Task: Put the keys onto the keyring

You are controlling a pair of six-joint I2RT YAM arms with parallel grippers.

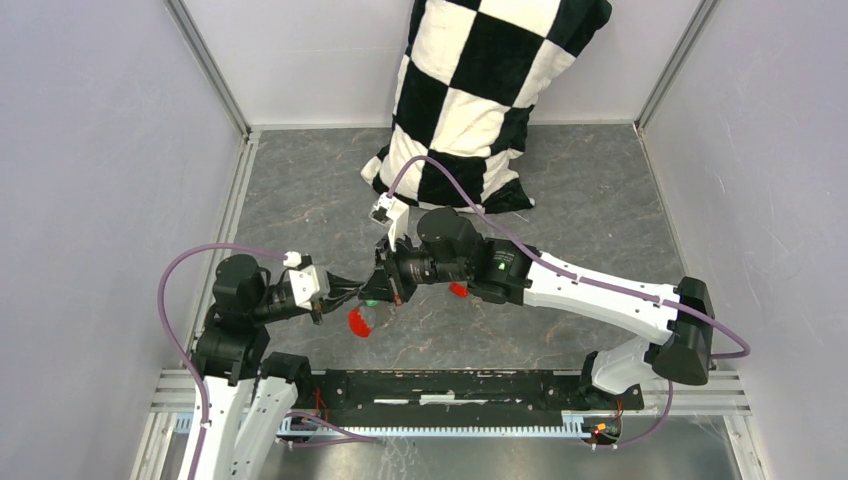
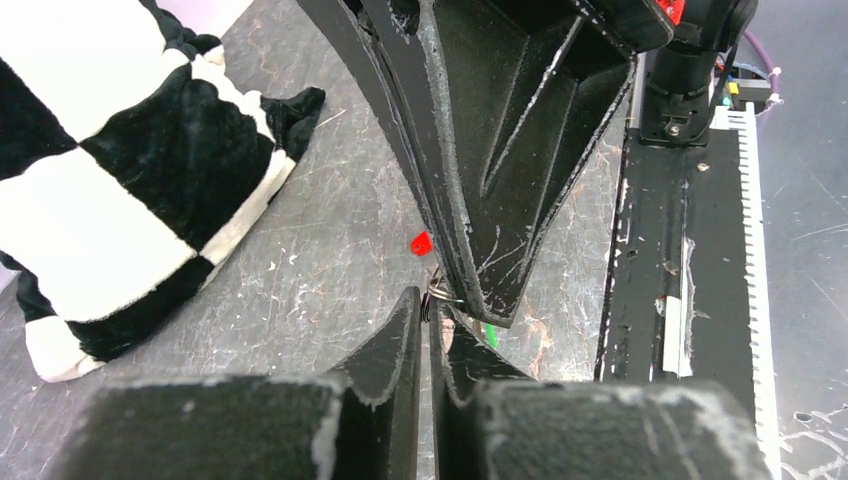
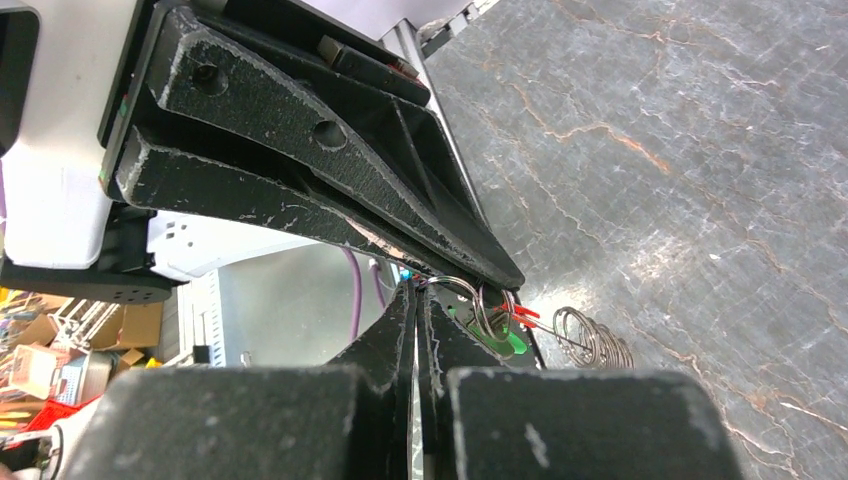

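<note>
The keyring (image 1: 360, 322) hangs left of centre where both arms' tips meet, the green key (image 3: 507, 342) beside its wire. The right pincer (image 3: 416, 290) is clamped on that wire. The left pincer (image 2: 430, 300) shows a slit, and I cannot tell if it grips. The red key (image 1: 458, 290) lies just right.

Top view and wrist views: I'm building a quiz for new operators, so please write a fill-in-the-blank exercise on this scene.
1. The pillow is checked black and ____.
2. The lone key on the table has a ____ head.
3. The second key, by the right gripper, has a ____ head.
Missing words: white, red, green.
</note>
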